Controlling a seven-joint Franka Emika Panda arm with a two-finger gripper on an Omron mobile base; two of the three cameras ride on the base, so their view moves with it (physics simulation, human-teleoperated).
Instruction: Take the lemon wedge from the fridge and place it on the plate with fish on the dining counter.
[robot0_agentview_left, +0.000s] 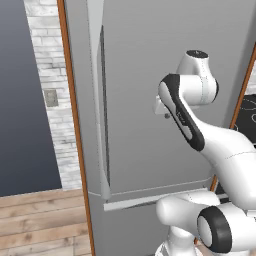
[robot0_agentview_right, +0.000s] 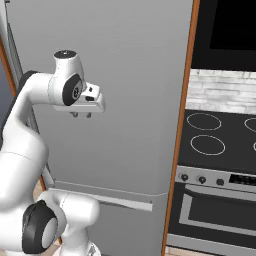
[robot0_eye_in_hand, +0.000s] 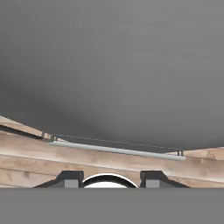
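The grey fridge (robot0_agentview_left: 145, 75) (robot0_agentview_right: 130, 55) stands with its doors shut, and its plain front spreads across the hand view (robot0_eye_in_hand: 112, 65). A long vertical handle (robot0_agentview_left: 102, 110) runs down the door's left side. My gripper (robot0_agentview_right: 81, 115) (robot0_agentview_left: 164, 114) hangs close in front of the door at mid height, pointing down. It is open, with nothing between its fingertips (robot0_eye_in_hand: 70, 179). The lemon wedge, the plate, the fish and the dining counter are out of view.
A horizontal handle bar (robot0_agentview_left: 145, 200) (robot0_agentview_right: 120, 201) (robot0_eye_in_hand: 118, 149) crosses the fridge's lower drawer. Brown wood panels (robot0_agentview_left: 75, 125) (robot0_agentview_right: 182, 125) frame the fridge. A black stove top (robot0_agentview_right: 220, 135) and oven (robot0_agentview_right: 220, 210) stand to the right. Wood floor (robot0_agentview_left: 40, 220) and a brick wall (robot0_agentview_left: 47, 75) lie to the left.
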